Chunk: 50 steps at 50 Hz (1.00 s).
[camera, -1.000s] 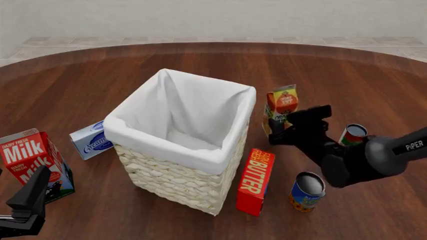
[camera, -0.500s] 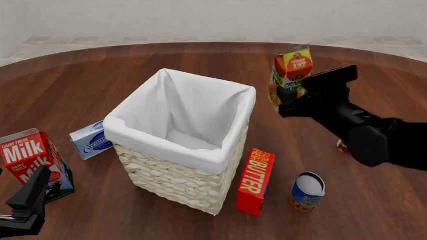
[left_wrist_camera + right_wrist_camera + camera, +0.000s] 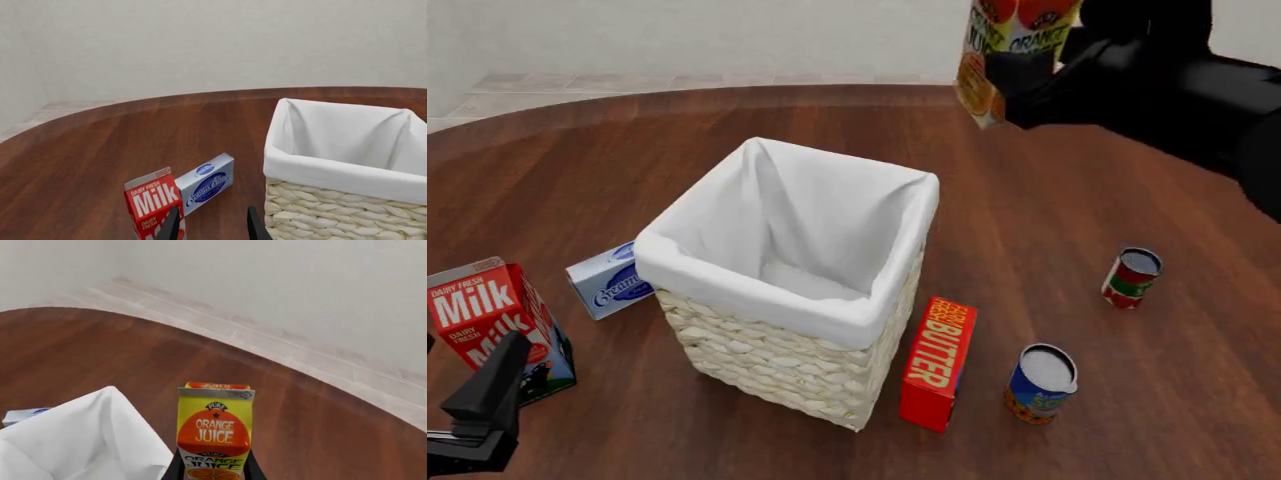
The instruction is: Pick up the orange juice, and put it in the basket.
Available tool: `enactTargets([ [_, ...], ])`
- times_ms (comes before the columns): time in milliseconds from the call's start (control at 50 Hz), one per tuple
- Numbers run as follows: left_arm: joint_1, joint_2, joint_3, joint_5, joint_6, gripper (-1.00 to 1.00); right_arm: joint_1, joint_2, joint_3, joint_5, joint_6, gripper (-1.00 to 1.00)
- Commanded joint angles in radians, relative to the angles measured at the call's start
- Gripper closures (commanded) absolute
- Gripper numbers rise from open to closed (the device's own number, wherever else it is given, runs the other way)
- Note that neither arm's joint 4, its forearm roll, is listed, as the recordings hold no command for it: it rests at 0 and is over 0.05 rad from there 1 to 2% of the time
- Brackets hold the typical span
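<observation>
Gripped by the right hand (image 3: 212, 471), the yellow-and-orange orange juice (image 3: 214, 436) carton hangs upright.

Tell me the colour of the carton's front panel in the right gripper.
Yellow with an orange fruit panel on the orange juice, clearest in the right wrist view.

Orange juice (image 3: 1004, 50) lifted higher, leftward
</observation>
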<state>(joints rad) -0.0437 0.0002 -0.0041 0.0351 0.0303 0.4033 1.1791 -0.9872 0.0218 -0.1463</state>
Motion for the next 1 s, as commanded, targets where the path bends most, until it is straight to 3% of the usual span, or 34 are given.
enactTargets([
  [20, -0.003, 0.000, 0.000, 0.003, 0.002, -1.00, 0.097, -0.030, -0.183, 0.187, 0.061, 1.00],
  [120, -0.003, 0.000, 0.001, 0.003, 0.004, -1.00, 0.184, -0.007, -0.246, 0.234, 0.130, 1.00],
  [220, -0.002, 0.000, -0.003, 0.008, 0.004, -1.00, 0.237, 0.020, -0.276, 0.262, 0.154, 1.00],
  [260, -0.002, 0.000, 0.001, 0.004, 0.005, -1.00, 0.254, 0.040, -0.278, 0.272, 0.135, 1.00],
  [300, -0.003, 0.000, 0.001, 0.004, 0.006, -1.00, 0.280, 0.044, -0.267, 0.265, 0.166, 1.00],
  [440, -0.006, 0.000, 0.000, 0.006, 0.005, -1.00, 0.326, 0.063, -0.219, 0.218, 0.189, 1.00],
  [500, -0.007, 0.000, 0.000, 0.007, 0.005, -1.00, 0.351, 0.095, -0.198, 0.201, 0.174, 1.00],
  [520, -0.008, 0.000, -0.001, 0.007, 0.006, -1.00, 0.360, 0.097, -0.186, 0.183, 0.196, 1.00],
  [700, -0.004, 0.000, 0.001, 0.008, 0.005, -1.00, 0.400, 0.177, -0.177, 0.129, 0.232, 1.00],
  [1000, -0.003, 0.000, 0.002, 0.007, 0.003, -1.00, 0.403, 0.269, -0.171, 0.091, 0.246, 1.00],
])
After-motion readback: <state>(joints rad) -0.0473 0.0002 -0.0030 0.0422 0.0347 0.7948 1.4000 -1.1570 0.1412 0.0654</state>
